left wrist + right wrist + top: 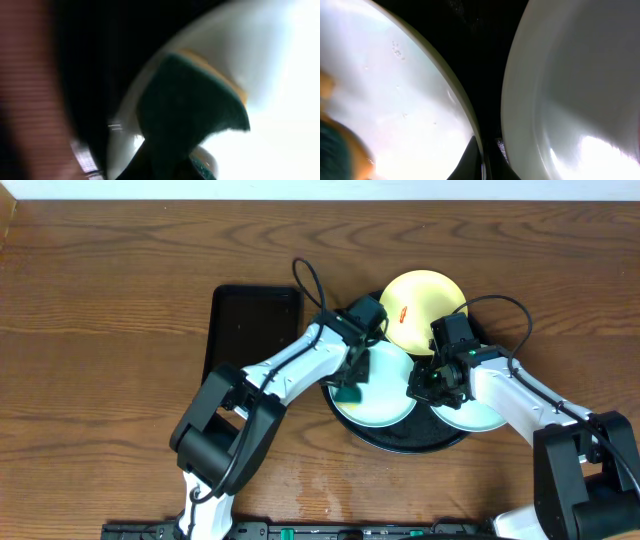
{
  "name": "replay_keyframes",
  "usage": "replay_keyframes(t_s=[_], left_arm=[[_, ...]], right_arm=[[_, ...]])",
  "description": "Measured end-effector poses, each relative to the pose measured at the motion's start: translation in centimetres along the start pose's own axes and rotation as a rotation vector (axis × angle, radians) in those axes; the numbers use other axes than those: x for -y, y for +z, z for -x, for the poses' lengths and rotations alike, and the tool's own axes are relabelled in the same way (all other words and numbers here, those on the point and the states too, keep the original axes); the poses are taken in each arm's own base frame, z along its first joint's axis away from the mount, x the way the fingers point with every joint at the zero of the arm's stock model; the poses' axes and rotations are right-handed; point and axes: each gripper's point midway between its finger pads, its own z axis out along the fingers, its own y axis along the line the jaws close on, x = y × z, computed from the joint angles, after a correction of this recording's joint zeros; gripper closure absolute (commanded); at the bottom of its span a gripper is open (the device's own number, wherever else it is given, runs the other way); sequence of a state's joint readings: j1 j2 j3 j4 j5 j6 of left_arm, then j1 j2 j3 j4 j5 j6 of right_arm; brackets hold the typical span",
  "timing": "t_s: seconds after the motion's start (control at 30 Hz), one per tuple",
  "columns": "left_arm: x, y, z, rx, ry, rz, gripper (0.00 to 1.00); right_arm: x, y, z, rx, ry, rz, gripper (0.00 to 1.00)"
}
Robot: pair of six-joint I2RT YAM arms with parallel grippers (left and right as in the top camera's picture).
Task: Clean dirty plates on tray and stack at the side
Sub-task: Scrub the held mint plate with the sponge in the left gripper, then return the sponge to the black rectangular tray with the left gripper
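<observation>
The round black tray holds two mint-green plates, one on the left and one on the right. The pale yellow plate with a red smear leans on the tray's far rim. My left gripper is shut on a green and yellow sponge and presses it onto the left mint plate. My right gripper pinches that plate's right rim. The right mint plate lies just beside the fingers.
A smaller rectangular black tray lies on the wooden table left of the round tray. Cables loop over both arms near the yellow plate. The sponge's edge shows at the lower left of the right wrist view.
</observation>
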State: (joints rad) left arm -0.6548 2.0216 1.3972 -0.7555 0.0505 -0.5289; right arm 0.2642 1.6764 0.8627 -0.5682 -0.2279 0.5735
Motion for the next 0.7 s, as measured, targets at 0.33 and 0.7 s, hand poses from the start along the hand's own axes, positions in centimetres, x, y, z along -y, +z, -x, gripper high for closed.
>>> replay_keyframes(t_s=[0.33, 0.7], left_arm=[[-3.4, -3.7, 2.8, 0.088, -0.002, 0.212, 0.92], [-7.9, -10.6, 3.1, 0.131, -0.083, 0.199, 0.92]], right_arm=[[0.0, 0.0, -0.1, -0.003, 0.001, 0.001, 0.99], [0.1, 0.0, -0.1, -0.005, -0.004, -0.005, 0.99]])
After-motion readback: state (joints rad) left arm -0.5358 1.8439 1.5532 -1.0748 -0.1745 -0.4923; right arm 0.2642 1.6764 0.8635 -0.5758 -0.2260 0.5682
